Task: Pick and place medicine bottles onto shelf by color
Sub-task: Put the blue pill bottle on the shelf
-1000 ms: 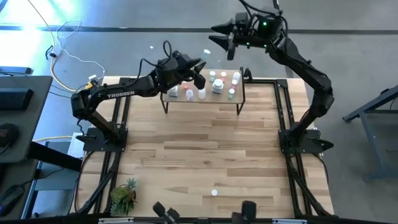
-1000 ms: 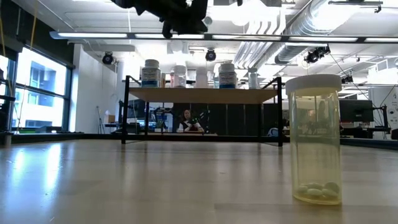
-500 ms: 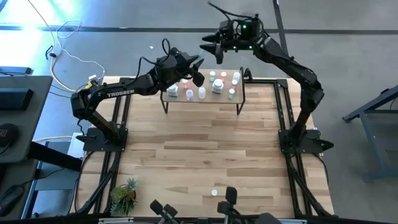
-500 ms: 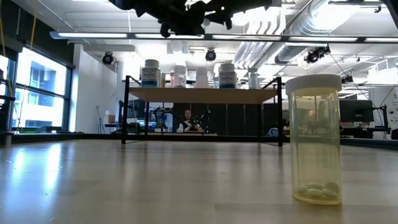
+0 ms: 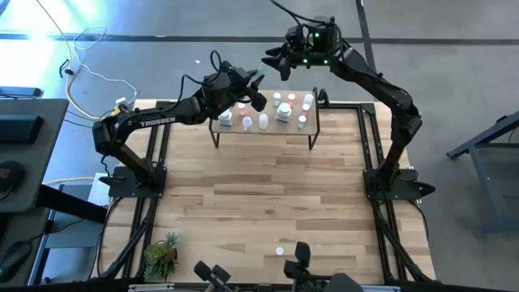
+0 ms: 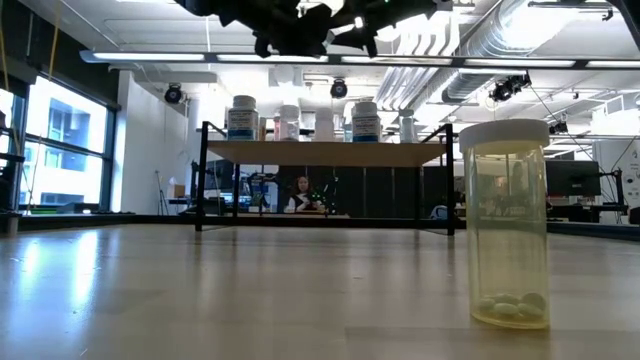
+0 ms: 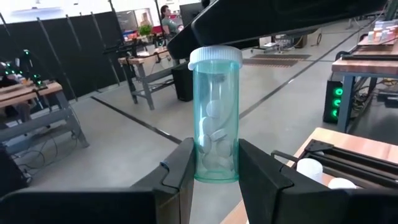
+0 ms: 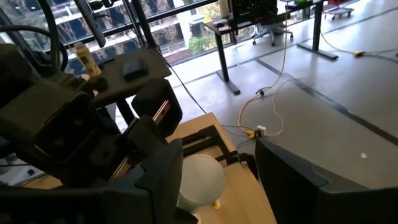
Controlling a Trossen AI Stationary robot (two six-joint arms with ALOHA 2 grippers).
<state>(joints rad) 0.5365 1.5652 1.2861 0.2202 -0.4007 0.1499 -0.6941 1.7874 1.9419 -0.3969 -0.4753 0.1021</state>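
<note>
A clear green vial [image 7: 216,118] with a white cap and white pills sits in my left gripper [image 5: 255,88], high over the middle of the shelf's far edge. My right gripper [image 8: 217,169] is open and comes from the table's right. Its fingers stand on either side of the vial's white cap [image 8: 200,178]. Several white bottles and green and pink vials, all with white caps [image 5: 284,109], stand on the shelf board. One clear vial with a white cap [image 6: 505,225] stands on the tabletop near the near edge. My left gripper pinches the green vial's bottom end [image 7: 216,168] between its two fingers [image 7: 183,171]. The vial lies along the fingers, and its capped end [image 7: 215,57] sticks out past the fingertips. It is lifted clear of shelf and table. My right gripper: I cannot tell whether its fingers touch the cap.
A small green potted plant [image 5: 162,255] stands at the table's near left corner. The black table frame rails [image 5: 373,162] run along both sides. The wood tabletop [image 5: 268,195] stretches between the shelf and the near edge. A person sits in the room beyond the shelf [image 6: 300,195].
My right gripper has moved toward the table's left and a little nearer, closing in on the vial's cap held by my left gripper. My left gripper and the vial have kept still.
</note>
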